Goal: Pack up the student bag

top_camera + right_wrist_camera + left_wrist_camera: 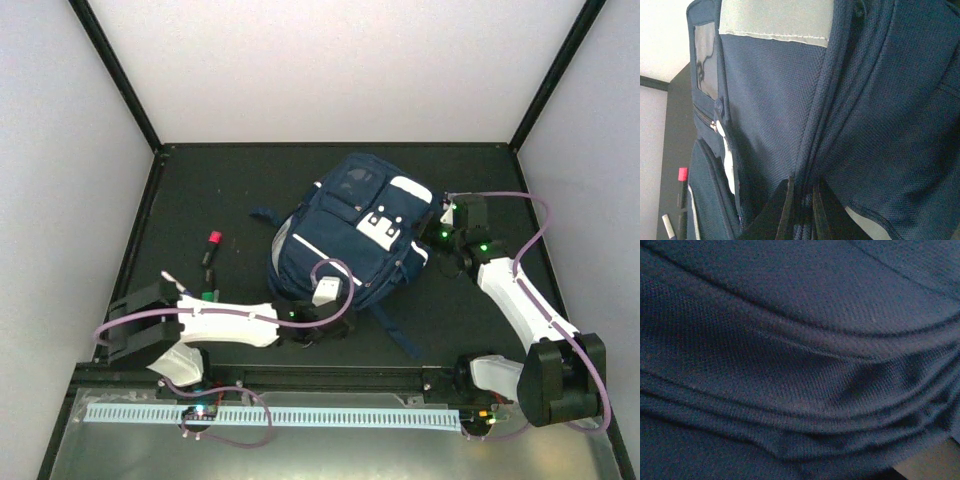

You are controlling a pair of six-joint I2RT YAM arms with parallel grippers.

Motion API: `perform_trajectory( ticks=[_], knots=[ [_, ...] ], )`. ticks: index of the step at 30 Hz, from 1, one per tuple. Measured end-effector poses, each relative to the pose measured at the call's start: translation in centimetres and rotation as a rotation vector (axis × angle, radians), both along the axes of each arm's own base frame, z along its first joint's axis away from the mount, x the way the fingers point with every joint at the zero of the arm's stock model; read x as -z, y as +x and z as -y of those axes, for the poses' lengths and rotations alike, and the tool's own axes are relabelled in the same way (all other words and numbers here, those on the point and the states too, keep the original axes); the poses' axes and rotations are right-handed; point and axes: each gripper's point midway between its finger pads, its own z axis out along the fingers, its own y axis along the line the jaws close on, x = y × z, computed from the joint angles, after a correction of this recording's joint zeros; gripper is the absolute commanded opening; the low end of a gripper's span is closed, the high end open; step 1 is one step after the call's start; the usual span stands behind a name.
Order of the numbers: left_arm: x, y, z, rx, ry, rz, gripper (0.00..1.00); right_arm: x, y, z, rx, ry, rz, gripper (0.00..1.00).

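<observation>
The student bag (350, 235), navy with a white buckle patch, lies in the middle of the black table. My right gripper (438, 238) is at its right side. In the right wrist view the gripper (804, 212) is shut on a fold of the bag's navy fabric (765, 100), which runs between the two fingers (786, 210). My left gripper (335, 318) is pressed against the bag's near edge. The left wrist view is filled with folded navy fabric (800, 360), and its fingers are hidden.
A red-capped marker (213, 241) lies on the table left of the bag and also shows in the right wrist view (682, 174). A small green-tipped item (207, 296) lies by the left arm. A bag strap (398, 332) trails toward the near edge. White walls enclose the table.
</observation>
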Motion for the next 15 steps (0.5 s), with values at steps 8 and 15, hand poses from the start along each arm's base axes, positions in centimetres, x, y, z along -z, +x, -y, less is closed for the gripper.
perform_trajectory(
  ticks=[8,15],
  knots=[
    [1.0,0.7,-1.0,-0.107,0.131,-0.011,0.02,0.0,0.0,-0.1,-0.003,0.002,-0.001,0.03],
    [-0.2,0.6,-2.0,-0.063,0.152,0.036,0.01,-0.2,0.2,0.2,-0.002,-0.005,-0.003,0.03]
  ],
)
